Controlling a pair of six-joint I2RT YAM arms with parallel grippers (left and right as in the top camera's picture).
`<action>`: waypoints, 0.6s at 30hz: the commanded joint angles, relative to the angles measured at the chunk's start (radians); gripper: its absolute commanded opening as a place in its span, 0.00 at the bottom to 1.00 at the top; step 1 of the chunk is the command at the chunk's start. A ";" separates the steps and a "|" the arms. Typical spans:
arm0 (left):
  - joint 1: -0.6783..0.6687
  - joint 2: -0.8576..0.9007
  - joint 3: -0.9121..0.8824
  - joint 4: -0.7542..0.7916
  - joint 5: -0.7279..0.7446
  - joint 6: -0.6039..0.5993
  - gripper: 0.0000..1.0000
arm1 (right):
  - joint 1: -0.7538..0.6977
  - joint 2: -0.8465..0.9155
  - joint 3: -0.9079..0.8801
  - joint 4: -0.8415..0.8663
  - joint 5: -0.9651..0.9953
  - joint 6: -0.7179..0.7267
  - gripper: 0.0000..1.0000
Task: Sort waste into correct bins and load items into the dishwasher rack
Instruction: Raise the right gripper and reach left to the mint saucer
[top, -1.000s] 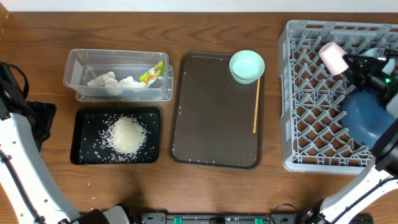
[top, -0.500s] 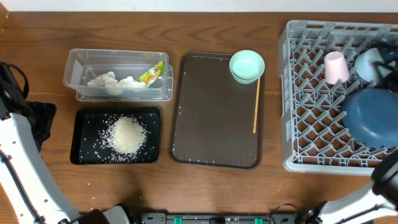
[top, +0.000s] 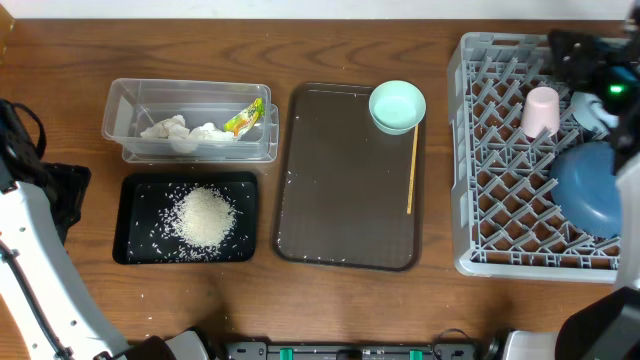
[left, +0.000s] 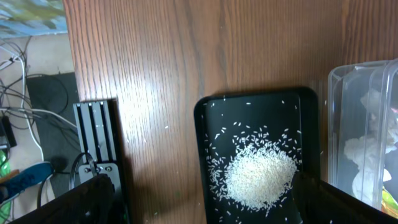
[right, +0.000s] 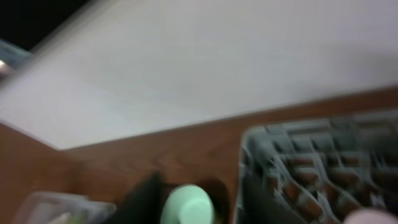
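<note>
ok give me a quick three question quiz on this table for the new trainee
1. True or false: the round pink cup sits inside the grey lattice plastic rack.
2. Name the two items on the dark brown rectangular serving tray.
3. The pile of white rice lies in: a) that rack, b) the shallow black rectangular tray, c) that brown tray.
Key: 1 true; 2 mint green round dish, thin wooden stick; 3 b.
</note>
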 joint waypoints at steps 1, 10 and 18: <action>0.003 0.002 0.002 -0.003 -0.008 -0.016 0.94 | 0.087 0.039 -0.001 -0.056 0.418 -0.057 0.13; 0.003 0.002 0.002 -0.003 -0.008 -0.016 0.94 | 0.197 0.199 -0.001 -0.093 0.801 -0.087 0.01; 0.003 0.002 0.002 -0.003 -0.008 -0.016 0.94 | 0.183 0.323 -0.001 -0.074 0.844 -0.081 0.01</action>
